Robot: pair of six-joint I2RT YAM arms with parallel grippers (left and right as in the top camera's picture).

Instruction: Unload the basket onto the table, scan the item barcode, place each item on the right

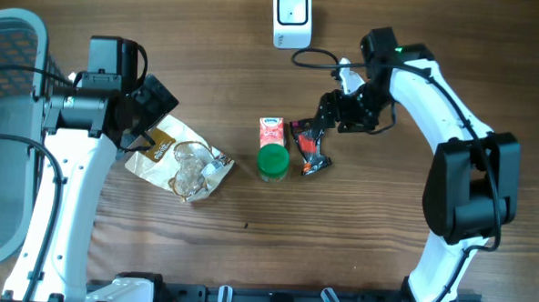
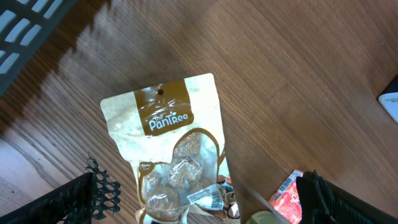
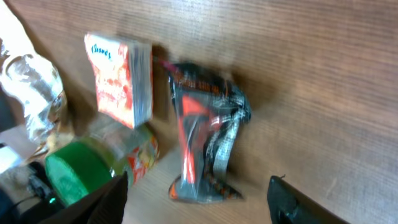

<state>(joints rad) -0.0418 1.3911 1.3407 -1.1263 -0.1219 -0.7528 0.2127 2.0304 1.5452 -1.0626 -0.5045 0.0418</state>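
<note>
Four items lie in a row mid-table [image 1: 365, 264]. One snack bag [image 1: 180, 161] sits under the left gripper [image 2: 203, 183], whose jaws stand wide. One green-lidded jar [image 1: 272, 162] touches one tissue pack [image 1: 271, 131]. One red-black packet [image 1: 308, 151] lies between the right gripper's [image 3: 198, 183] parted, empty jaws. Open wood lies beyond. One scanner [image 1: 292, 17] sits at the far edge.

Bright, even light; motion blur in right wrist view.

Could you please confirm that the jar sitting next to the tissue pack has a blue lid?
Not quite: the lid is green, not blue, as the overhead view shows. The jar does sit next to the tissue pack.
</note>
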